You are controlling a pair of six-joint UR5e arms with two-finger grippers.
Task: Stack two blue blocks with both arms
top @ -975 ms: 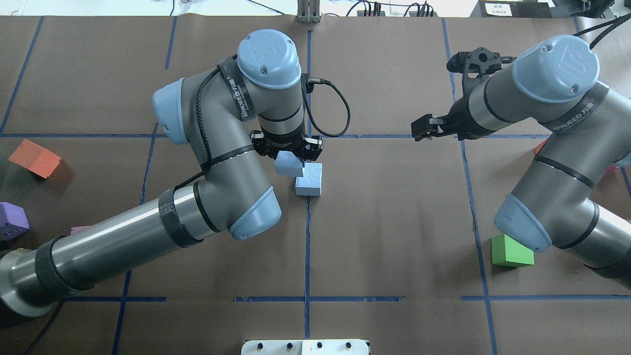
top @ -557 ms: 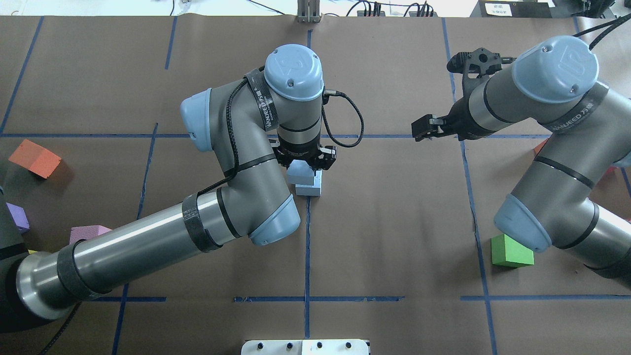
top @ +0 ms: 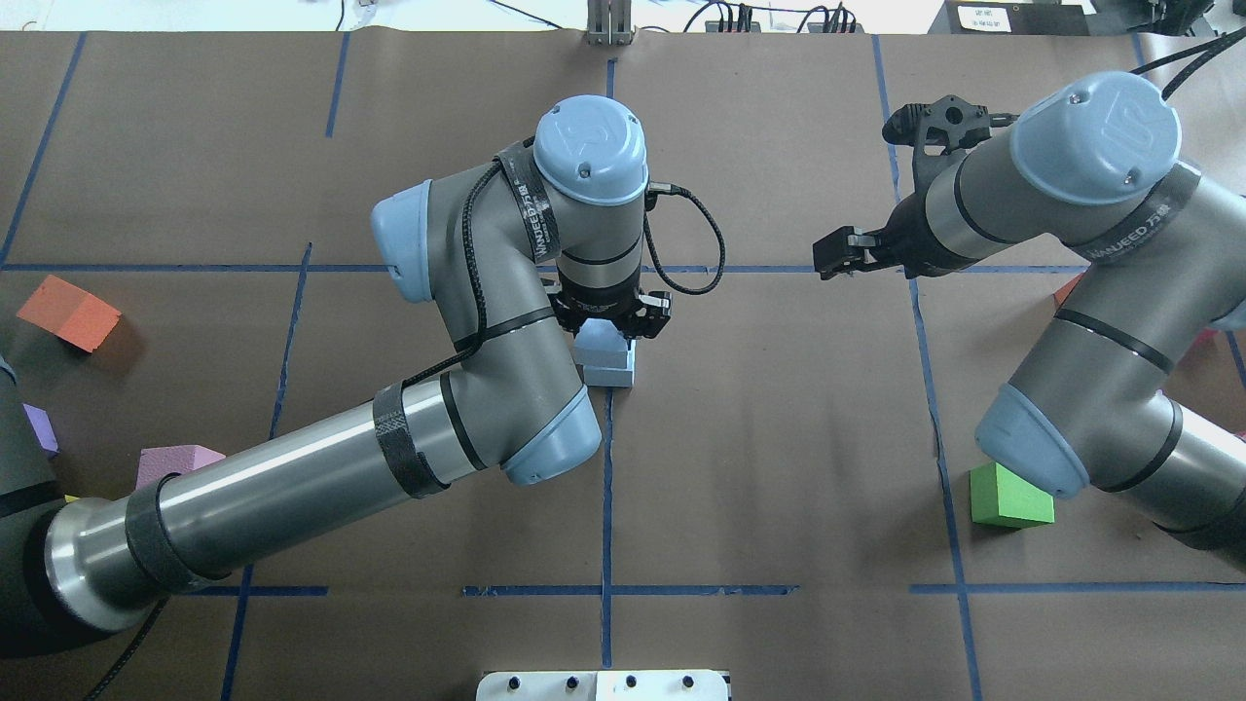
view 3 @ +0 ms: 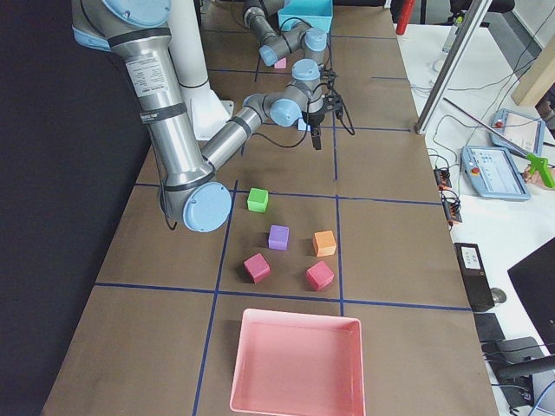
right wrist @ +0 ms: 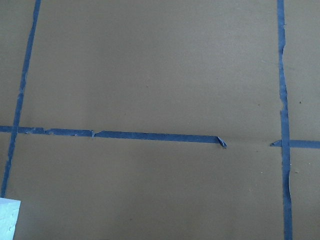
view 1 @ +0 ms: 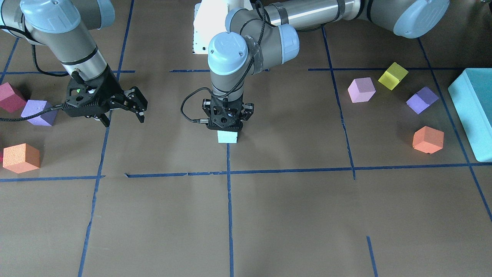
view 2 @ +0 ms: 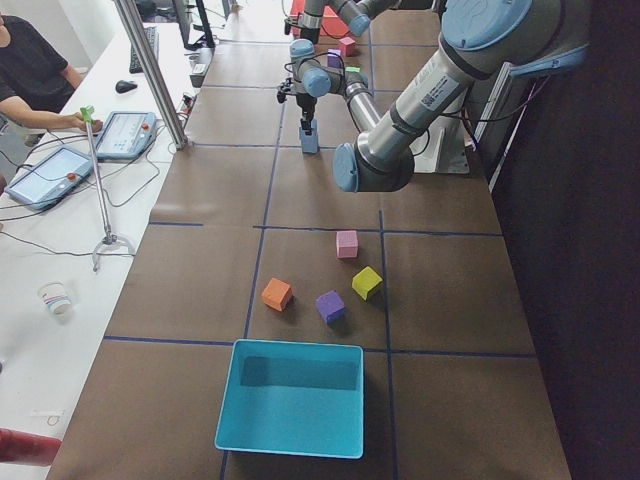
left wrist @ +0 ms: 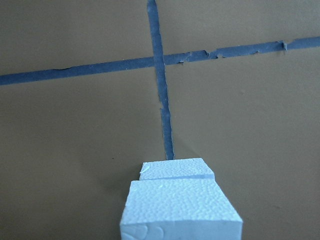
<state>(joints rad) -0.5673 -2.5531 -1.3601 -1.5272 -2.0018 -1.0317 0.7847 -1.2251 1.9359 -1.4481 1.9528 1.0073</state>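
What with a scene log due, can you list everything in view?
Held blue block: 1, pale blue, over the resting one.
Resting blue block: 1, pale blue, table centre.
Orange cubes: 2, orange, one each side.
Purple cubes: 2, purple, one each side.
Pink cube: 1, pale pink, robot's left.
Yellow cube: 1, yellow, robot's left.
Magenta cubes: 2, magenta, robot's right.
Green cube: 1, green, robot's right.
Teal box: 1, teal, table's left end.
Pink tray: 1, pink, table's right end.
Operator: 1, dark top, at side desk.
Arms: 2, grey, blue caps.
Left claw: 1, black, shut on held blue block.
Right claw: 1, black, open, empty.
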